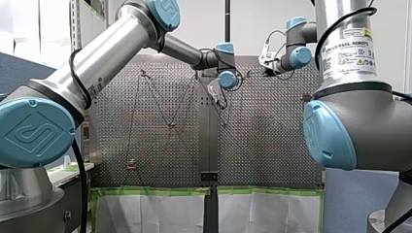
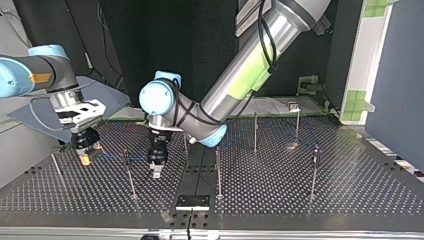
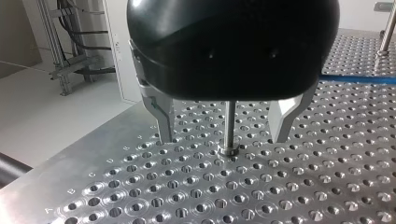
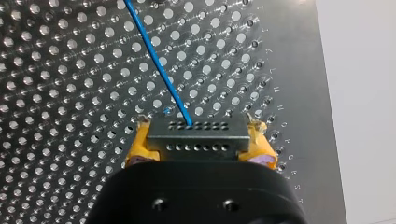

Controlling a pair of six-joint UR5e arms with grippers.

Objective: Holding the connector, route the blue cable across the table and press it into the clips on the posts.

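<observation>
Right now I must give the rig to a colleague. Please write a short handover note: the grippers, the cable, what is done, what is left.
My right gripper: shut on the connector, yellow pads at its two ends.
My left gripper: open, metal fingers either side of a post, not closed on it.
Blue cable: runs from the connector out over the perforated table.
Done: connector gripped.
Left: press the cable into the clips; whether any holds it already, I cannot tell.
</observation>
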